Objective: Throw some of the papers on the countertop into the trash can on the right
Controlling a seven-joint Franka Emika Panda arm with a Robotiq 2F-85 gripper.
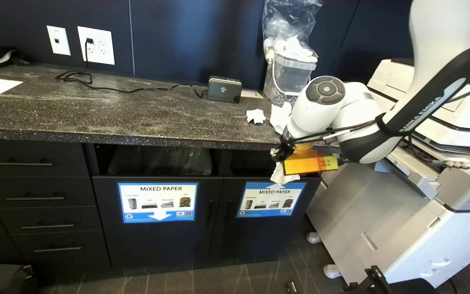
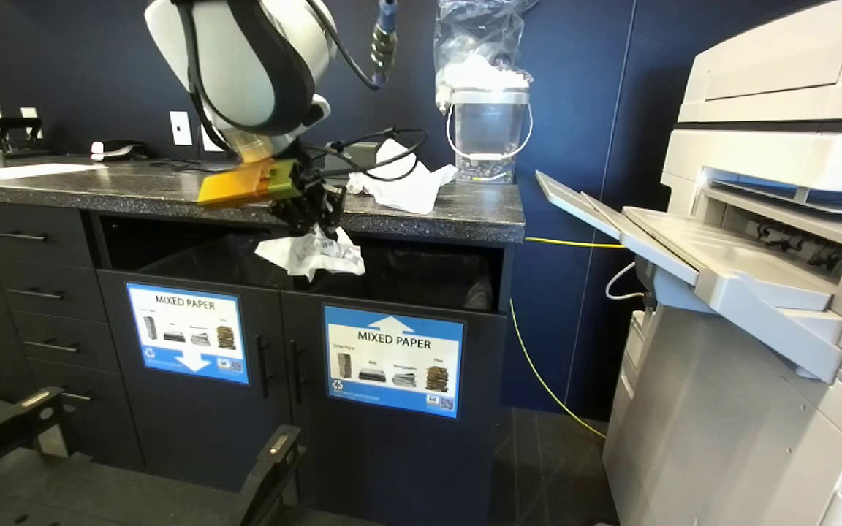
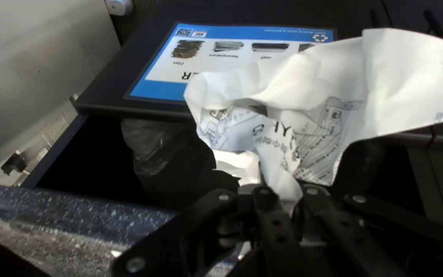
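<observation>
My gripper point(image 3: 281, 194) is shut on a crumpled paper point(image 3: 321, 88) with printed text. In both exterior views the gripper point(image 1: 282, 153) point(image 2: 327, 215) points down at the countertop's front edge, and the held paper point(image 1: 282, 175) point(image 2: 311, 256) hangs before the open slot. I cannot tell whether the paper is inside the slot. The trash can on the right point(image 1: 259, 234) point(image 2: 392, 456) carries a blue-and-white "MIXED PAPER" sign point(image 2: 394, 363). On the dark speckled countertop point(image 1: 145, 112) lie a small paper wad point(image 1: 255, 116) and a larger crumpled paper point(image 1: 278, 117), partly behind the arm.
A like bin point(image 2: 202, 424) stands to the left. A clear bucket point(image 2: 490, 128) with white items and a plastic bag stands at the countertop's back. A small black box point(image 1: 224, 90) with a cable is nearby. A large white printer point(image 1: 373, 212) stands right; chairs point(image 2: 114, 482) stand in front.
</observation>
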